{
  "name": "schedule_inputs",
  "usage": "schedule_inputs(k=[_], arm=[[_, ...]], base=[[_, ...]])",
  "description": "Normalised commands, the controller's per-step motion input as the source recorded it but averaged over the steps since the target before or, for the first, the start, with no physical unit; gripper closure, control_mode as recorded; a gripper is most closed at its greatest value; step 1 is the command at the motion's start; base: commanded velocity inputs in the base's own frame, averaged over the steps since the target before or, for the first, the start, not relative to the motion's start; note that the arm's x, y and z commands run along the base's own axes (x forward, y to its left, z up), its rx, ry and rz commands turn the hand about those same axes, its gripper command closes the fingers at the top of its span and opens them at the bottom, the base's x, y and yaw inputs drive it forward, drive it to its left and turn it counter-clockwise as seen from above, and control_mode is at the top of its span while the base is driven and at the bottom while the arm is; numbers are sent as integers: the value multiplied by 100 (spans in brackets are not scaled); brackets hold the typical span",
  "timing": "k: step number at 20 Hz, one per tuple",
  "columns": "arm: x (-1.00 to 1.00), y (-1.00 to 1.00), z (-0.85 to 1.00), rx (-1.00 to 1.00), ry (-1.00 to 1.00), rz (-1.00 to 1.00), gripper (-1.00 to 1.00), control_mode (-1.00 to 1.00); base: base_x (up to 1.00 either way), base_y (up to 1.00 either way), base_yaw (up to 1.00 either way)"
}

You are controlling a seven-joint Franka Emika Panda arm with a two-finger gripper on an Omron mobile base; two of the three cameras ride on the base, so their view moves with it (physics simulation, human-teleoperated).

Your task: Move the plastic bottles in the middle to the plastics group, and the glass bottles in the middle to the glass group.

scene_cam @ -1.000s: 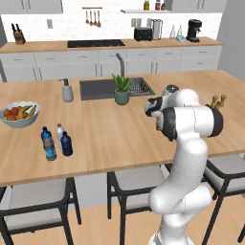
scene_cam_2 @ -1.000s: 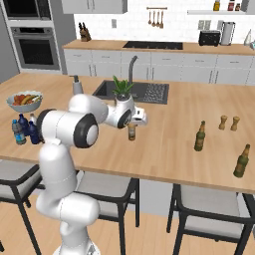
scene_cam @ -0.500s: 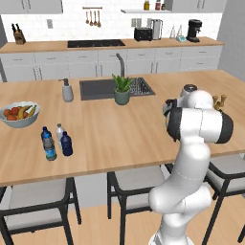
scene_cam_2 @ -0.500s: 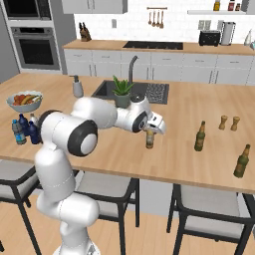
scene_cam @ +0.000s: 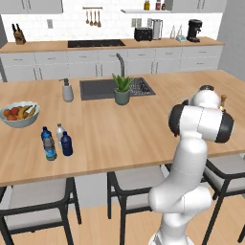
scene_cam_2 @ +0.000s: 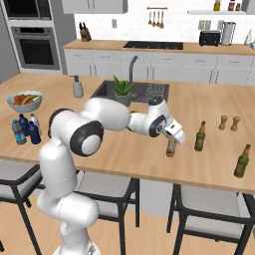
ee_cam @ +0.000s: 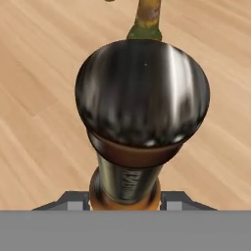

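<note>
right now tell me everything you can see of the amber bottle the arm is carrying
The amber bottle is small, brownish-orange and glassy, with a dark rounded cap and a narrow dark neck above an orange shoulder. It stands upright in the gripper, jaws closed on it, low over the wooden counter just left of a green bottle.

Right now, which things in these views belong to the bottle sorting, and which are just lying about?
Job:
amber bottle, in the gripper
green bottle
water bottle
white-capped bottle
navy bottle

Lying about:
fruit bowl
soap dispenser
potted plant
</note>
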Motion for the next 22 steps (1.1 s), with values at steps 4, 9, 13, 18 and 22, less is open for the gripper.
schedule_inputs(k=[4,9,13,18,22], arm=[[-9,-89,11,4,0,-35,100,-100],[0,-54,13,2,-4,-22,100,-100],[-3,-48,0,1,-6,-17,100,-100],[-44,-27,-12,0,-15,-7,100,-100],[-13,-26,-2,-3,-6,-2,100,-100]], base=[[0,0,0],[0,0,0],[0,0,0],[0,0,0],[0,0,0]])
